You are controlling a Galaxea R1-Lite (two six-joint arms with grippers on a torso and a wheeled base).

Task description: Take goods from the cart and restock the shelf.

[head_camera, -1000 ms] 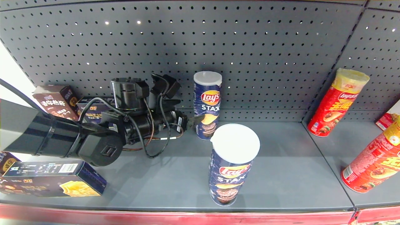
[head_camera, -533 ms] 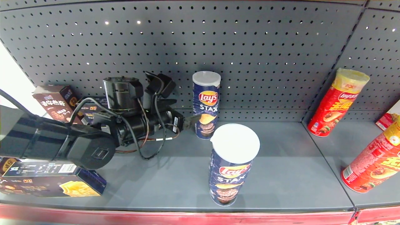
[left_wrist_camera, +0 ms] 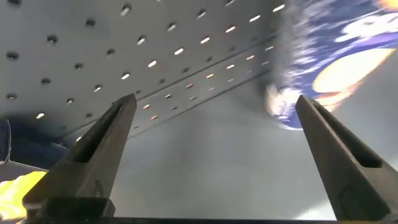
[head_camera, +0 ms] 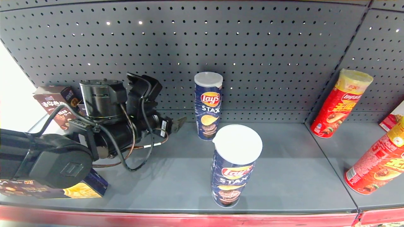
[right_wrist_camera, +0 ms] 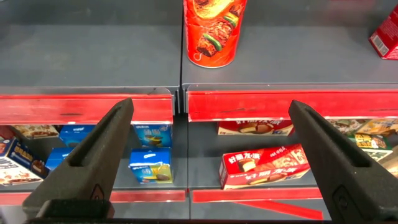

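With our left gripper [left_wrist_camera: 216,104] spread empty near the upright dark-blue cardboard chip tube [head_camera: 208,105] at the grey metal shelf's [head_camera: 284,176] back, and our right gripper [right_wrist_camera: 211,104] likewise apart, we judge this placement done, with further cart goods probably left.

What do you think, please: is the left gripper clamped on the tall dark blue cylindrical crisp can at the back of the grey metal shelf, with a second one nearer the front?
Not quite: the left gripper is open and clear of that tall dark blue cylindrical crisp can, as the head view shows. The second can does stand nearer the front.
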